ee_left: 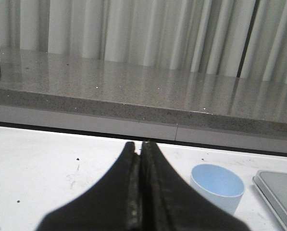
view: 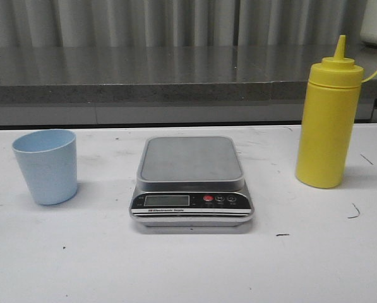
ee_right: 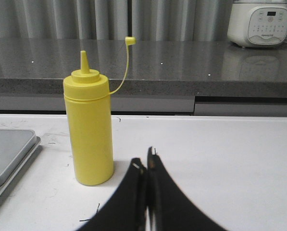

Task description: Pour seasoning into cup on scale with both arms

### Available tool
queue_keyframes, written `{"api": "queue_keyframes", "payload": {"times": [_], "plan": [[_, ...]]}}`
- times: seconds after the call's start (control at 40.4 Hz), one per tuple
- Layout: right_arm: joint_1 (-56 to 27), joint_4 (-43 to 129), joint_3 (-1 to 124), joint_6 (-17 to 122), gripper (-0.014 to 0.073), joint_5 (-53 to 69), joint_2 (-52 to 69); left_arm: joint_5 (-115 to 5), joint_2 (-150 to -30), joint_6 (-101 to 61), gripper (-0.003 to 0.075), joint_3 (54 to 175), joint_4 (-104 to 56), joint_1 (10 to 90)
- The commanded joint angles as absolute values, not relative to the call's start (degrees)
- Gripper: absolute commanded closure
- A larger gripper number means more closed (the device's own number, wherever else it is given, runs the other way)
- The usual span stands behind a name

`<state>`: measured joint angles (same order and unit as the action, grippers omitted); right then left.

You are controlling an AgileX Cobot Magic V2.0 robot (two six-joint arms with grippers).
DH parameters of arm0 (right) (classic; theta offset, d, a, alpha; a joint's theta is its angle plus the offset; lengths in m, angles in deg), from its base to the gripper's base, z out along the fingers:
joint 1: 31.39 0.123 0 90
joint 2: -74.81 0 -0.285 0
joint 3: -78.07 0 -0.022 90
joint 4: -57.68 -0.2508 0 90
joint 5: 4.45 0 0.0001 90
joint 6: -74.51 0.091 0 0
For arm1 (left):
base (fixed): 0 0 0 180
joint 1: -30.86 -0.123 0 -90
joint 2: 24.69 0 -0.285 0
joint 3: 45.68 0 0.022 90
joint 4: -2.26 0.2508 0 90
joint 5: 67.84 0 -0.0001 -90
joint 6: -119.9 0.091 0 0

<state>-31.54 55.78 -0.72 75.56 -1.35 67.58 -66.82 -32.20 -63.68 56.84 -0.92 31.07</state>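
both claws closed, empty: left claw (ee_left: 141, 147) just short of the cup (ee_left: 217, 186), right claw (ee_right: 145, 159) near the bottle (ee_right: 89, 130).

Desk layout: three items in a row, left to right.

Cup (view: 45, 165): upright on the desk (view: 188, 265), left end of the row, well apart from the scale. Scale (view: 191, 183): centre of the desk, lying flat, display panel on the near edge, platform bare, between cup and bottle. Bottle (view: 328, 120): upright at the right end, set slightly farther back than the scale, nozzle up, its tethered cap hanging off to the right. Ledge (view: 175, 79): runs across behind the desk. Appliance (ee_right: 261, 23): stands on the ledge, behind and right of the bottle.
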Motion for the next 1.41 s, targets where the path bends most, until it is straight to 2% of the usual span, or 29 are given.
{"api": "queue_keyframes", "payload": {"times": [0.0, 0.396, 0.52, 0.594, 0.693, 0.891, 0.965, 1.237, 1.286, 1.311, 1.385], "plan": [[-31.9, 55.6, -0.4, 75.4, 0.0661, -6.2, 68.5, -71.4, -31.3, -64.1, 0.0740, 55.4, -1.1, 31.5], [-31.9, 55.6, -0.4, 75.4, 0.0661, -6.2, 68.5, -71.4, -31.3, -64.1, 0.0740, 55.4, -1.1, 31.5], [-31.9, 55.7, 0.3, 75.4, 0.0661, -10.4, 68.5, -78.4, -31.3, -64.1, 0.0740, 56.9, -1.2, 31.5], [-31.9, 55.7, 5.6, 75.4, 0.0661, -6.7, 68.5, -71.7, -31.5, -64.1, 0.0740, 63.6, -1.2, 31.5], [-31.9, 56.7, 15.3, 74.5, 0.0661, 4.1, 67.1, -62.4, -34.5, -64.1, 0.0740, 75.5, -0.8, 31.5], [-31.9, 56.9, 34.6, 74.5, 0.0661, 22.6, 53.2, -41.8, -50.9, -63.7, 0.0740, 96.1, -0.1, 31.5], [-31.9, 57.3, 38.8, 74.5, 0.0661, 26.9, 47.3, -37.1, -56.8, -63.7, 0.0740, 98.2, -0.1, 31.5], [-31.9, 57.7, 38.3, 74.5, 0.0654, 32.2, 36.9, -35.2, -67.5, -63.7, 0.0740, 98.2, -3.2, 31.5], [-31.9, 57.7, 37.8, 74.0, 0.0580, 32.4, 36.1, -34.4, -68.5, -63.4, 0.0738, 98.2, -2.7, 31.5], [-31.9, 57.7, 37.7, 73.6, 0.0502, 32.5, 35.9, -34.0, -68.8, -62.4, 0.0722, 98.2, -2.7, 31.5], [-31.9, 57.7, 37.5, 72.0, 0.0228, 32.9, 35.8, -33.9, -69.5, -61.9, 0.0564, 98.2, -2.8, 32.1]]}}
